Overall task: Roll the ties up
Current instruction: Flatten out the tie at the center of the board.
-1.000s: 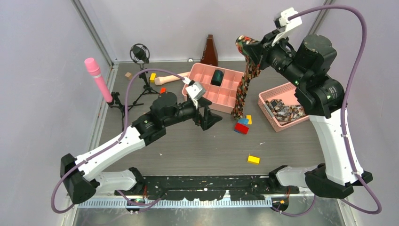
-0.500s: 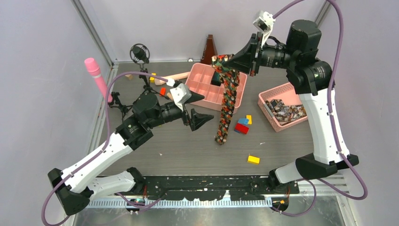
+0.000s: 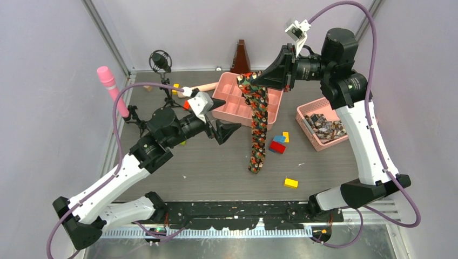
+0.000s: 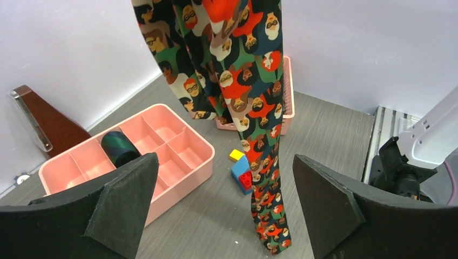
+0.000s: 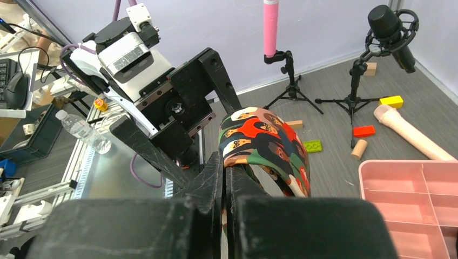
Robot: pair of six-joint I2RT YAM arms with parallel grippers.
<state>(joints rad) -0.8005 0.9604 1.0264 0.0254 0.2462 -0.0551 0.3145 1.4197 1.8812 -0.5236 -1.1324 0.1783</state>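
Observation:
My right gripper (image 3: 258, 80) is shut on the wide end of a dark tie (image 3: 258, 129) printed in red, orange, white and green. It holds the tie high, so the tie hangs straight down with its narrow tip near the table. The folded top shows past the shut fingers in the right wrist view (image 5: 264, 143). My left gripper (image 3: 231, 120) is open and empty, just left of the hanging tie (image 4: 259, 162), which shows between its fingers (image 4: 124, 199). A rolled dark tie (image 4: 120, 148) lies in the pink divided tray (image 3: 270, 110). More ties fill the pink basket (image 3: 318, 137).
Blue, red and yellow toy blocks (image 3: 278, 143) lie right of the tie's tip, and a yellow block (image 3: 291, 183) nearer me. A pink roller on a stand (image 3: 112, 89), a microphone on a tripod (image 3: 160, 61), a wooden pestle (image 3: 202, 87) and a metronome (image 3: 241, 55) stand at the back left.
My right arm has swung left and toward me, carrying the tie a short way over the open table. My left arm has drawn back to the left.

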